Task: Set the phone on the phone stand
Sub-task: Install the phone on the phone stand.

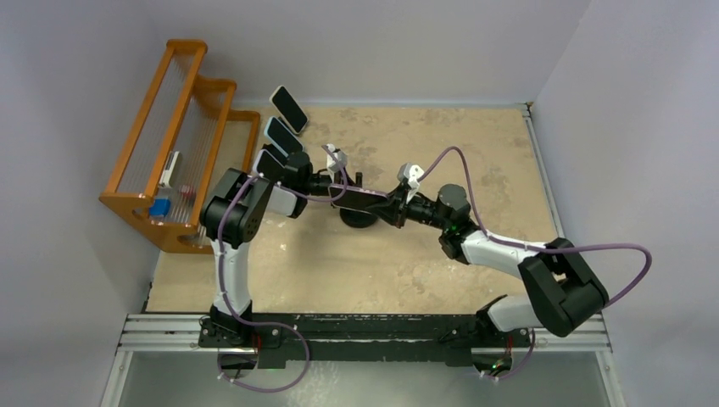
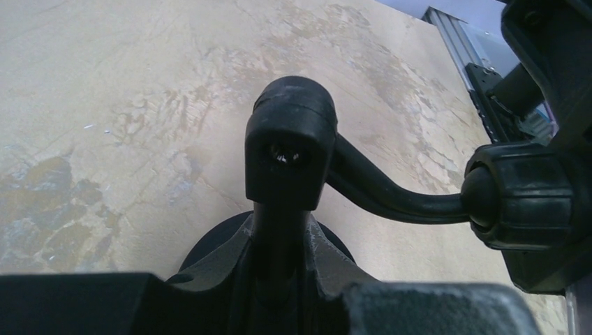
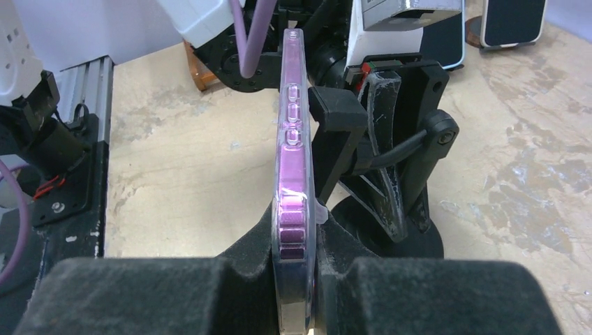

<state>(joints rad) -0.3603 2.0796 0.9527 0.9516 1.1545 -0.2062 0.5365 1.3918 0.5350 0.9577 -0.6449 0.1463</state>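
My right gripper is shut on the phone, a purple phone in a clear case, held edge-up by its lower end. The phone stands right against the cradle of the black phone stand. My left gripper is shut on the stand's upright post below its hinge knob; the curved arm runs right to the ball joint. In the top view both grippers, left and right, meet over the stand's round base at mid-table.
Three other phones lean upright at the back left. An orange wooden rack stands at the left edge. The aluminium rail runs along the near edge. Walls close in on the left, back and right.
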